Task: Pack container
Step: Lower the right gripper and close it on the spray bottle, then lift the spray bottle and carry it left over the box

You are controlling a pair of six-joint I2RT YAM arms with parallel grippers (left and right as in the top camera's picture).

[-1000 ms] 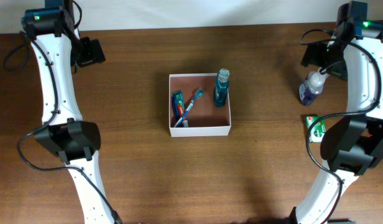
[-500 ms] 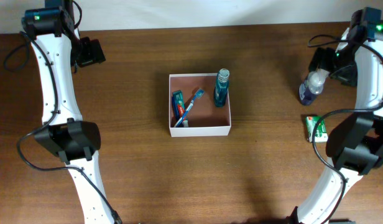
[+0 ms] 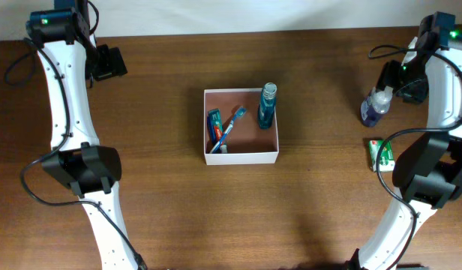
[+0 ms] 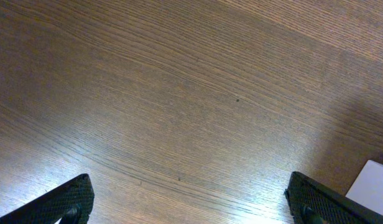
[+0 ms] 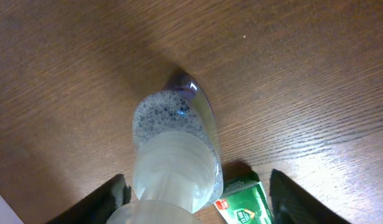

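The container [image 3: 241, 155], a square white-walled box with a pinkish-brown inside, sits mid-table. It holds a toothpaste tube [image 3: 214, 122], a blue toothbrush [image 3: 229, 127] and an upright teal bottle [image 3: 267, 105]. A purple foamy bottle with a white cap [image 3: 376, 106] stands at the far right. In the right wrist view the bottle [image 5: 176, 143] is between the fingers of my right gripper [image 5: 201, 202], which is closing. My left gripper [image 4: 191, 199] is open and empty over bare wood at the far left [image 3: 109, 64].
A small green box [image 3: 381, 154] lies on the table in front of the purple bottle, and shows in the right wrist view [image 5: 244, 206]. A white corner [image 4: 373, 182] shows at the lower right of the left wrist view. The table is dark brown wood.
My right arm has lowered a little, so its fingers are now at the purple bottle's cap. The bottle, the container and the left arm have not moved.
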